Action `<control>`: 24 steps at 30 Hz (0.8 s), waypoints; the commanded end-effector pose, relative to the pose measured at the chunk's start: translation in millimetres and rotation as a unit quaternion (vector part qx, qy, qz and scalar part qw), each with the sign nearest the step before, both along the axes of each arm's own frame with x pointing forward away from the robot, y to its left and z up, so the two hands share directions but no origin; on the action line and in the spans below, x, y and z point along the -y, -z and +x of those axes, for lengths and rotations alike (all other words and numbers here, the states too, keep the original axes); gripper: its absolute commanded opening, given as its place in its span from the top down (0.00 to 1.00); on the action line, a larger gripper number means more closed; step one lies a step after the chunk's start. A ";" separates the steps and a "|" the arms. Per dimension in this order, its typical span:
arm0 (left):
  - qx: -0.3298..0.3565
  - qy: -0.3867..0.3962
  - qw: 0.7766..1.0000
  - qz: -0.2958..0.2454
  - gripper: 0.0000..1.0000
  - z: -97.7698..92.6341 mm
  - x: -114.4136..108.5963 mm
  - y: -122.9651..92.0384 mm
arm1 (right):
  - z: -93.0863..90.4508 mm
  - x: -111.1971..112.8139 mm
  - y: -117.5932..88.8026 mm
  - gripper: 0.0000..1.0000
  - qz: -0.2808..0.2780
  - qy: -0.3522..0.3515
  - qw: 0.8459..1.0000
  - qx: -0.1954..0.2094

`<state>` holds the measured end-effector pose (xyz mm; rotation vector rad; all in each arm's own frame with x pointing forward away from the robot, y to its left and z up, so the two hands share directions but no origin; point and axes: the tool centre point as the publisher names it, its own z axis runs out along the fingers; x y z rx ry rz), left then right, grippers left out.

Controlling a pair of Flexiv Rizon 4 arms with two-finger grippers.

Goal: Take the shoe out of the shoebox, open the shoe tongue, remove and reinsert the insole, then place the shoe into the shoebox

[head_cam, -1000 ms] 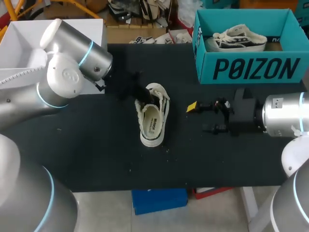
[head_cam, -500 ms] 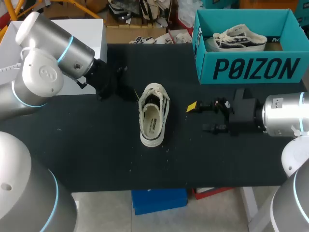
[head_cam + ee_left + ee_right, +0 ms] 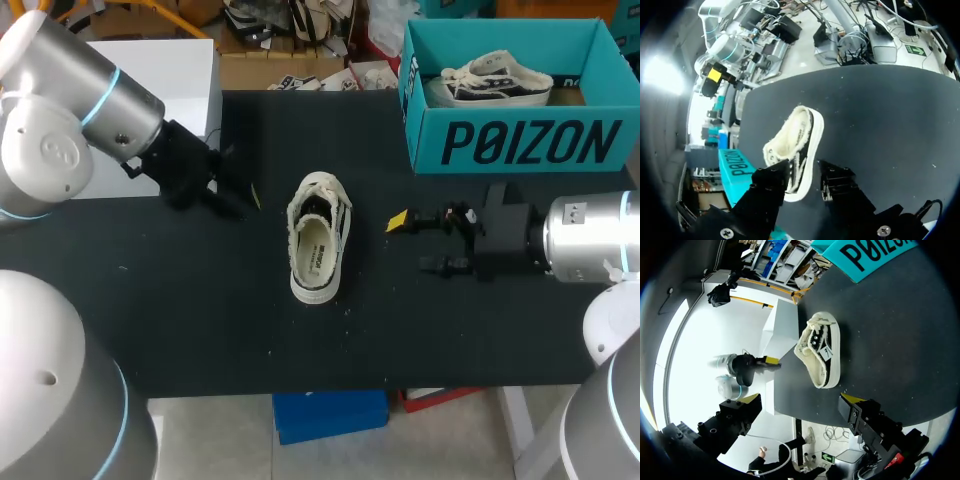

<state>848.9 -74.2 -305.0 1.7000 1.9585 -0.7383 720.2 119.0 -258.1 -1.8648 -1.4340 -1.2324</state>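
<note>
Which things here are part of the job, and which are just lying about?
Part of the job:
cream shoe
its insole
teal shoebox

Just lying about:
white box
second shoe, inside the shoebox

soft light is falling evenly on the shoe [image 3: 318, 240], casting little shadow; glare is blooming beyond it in both wrist views.
</note>
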 end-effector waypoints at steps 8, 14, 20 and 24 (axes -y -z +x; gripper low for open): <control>0.083 0.055 0.988 0.121 0.43 9.0 27.5 -10.3 | -0.5 0.7 -0.4 0.00 0.000 0.000 1.000 0.000; 0.101 0.072 0.980 0.157 0.51 15.5 43.3 0.4 | -0.5 0.7 -0.4 0.00 0.000 0.000 1.000 0.000; 0.093 0.081 0.978 0.171 0.51 20.5 51.6 17.7 | -0.5 0.7 -0.4 0.00 0.000 0.000 1.000 0.000; 0.090 0.082 0.976 0.179 0.51 24.6 55.5 25.6 | -0.5 0.7 -0.4 0.00 0.000 0.000 1.000 0.000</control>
